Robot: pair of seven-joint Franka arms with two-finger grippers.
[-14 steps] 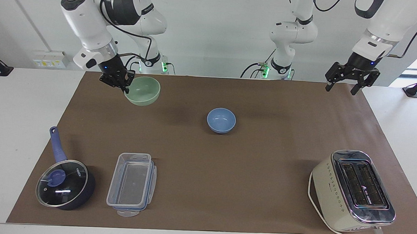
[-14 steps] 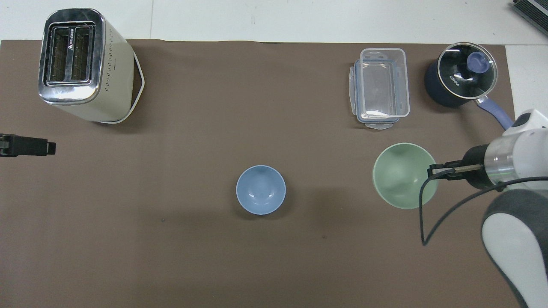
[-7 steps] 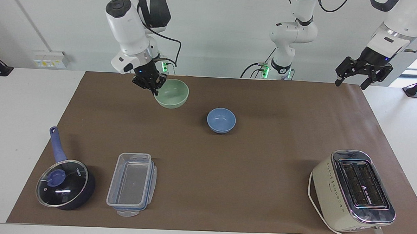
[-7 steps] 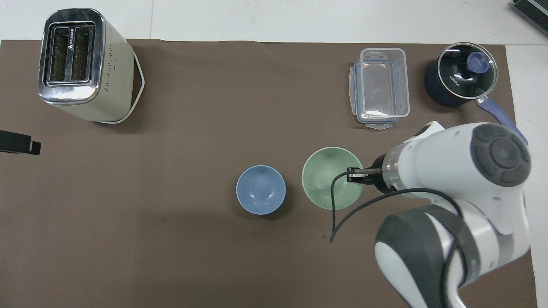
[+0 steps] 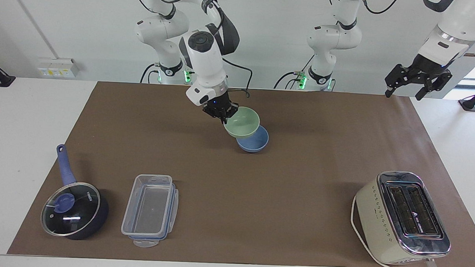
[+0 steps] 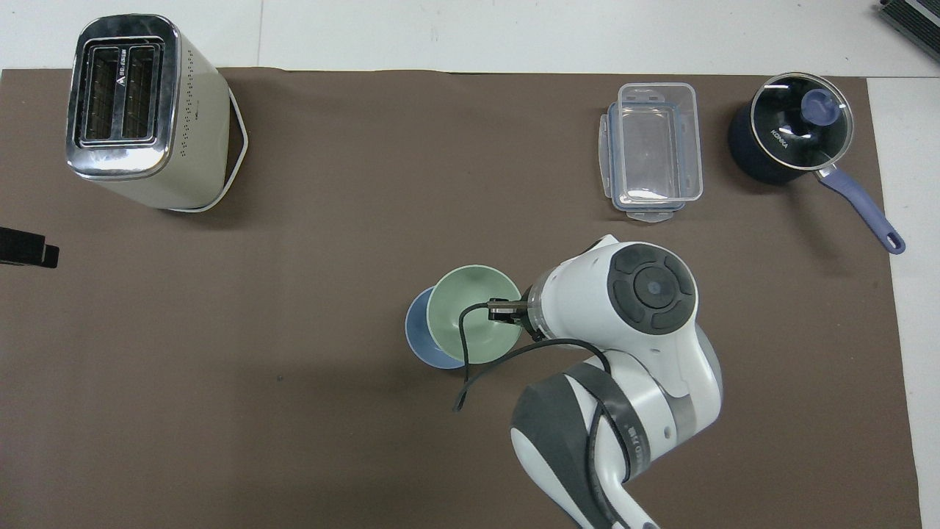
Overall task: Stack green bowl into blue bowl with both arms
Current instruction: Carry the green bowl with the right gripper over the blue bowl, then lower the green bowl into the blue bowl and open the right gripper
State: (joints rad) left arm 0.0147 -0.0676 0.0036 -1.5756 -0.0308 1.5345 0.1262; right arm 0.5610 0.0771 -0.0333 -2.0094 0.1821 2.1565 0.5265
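The pale green bowl (image 5: 242, 123) (image 6: 470, 308) hangs slightly tilted over the blue bowl (image 5: 257, 143) (image 6: 417, 339) and covers most of it from above. My right gripper (image 5: 223, 116) (image 6: 502, 311) is shut on the green bowl's rim, on the side toward the right arm's end. Whether the two bowls touch I cannot tell. The blue bowl rests on the brown mat (image 5: 235, 189) near the middle of the table. My left gripper (image 5: 402, 94) (image 6: 29, 250) waits open and holds nothing, raised over the mat's corner at the left arm's end.
A cream toaster (image 5: 402, 217) (image 6: 139, 110) stands far from the robots at the left arm's end. A clear plastic container (image 5: 150, 210) (image 6: 653, 150) and a dark blue saucepan with glass lid (image 5: 73, 210) (image 6: 789, 136) sit far from the robots at the right arm's end.
My right arm has carried the green bowl from the right arm's end toward the middle, until it overlaps the blue bowl. The left gripper rose a little early on and then held still.
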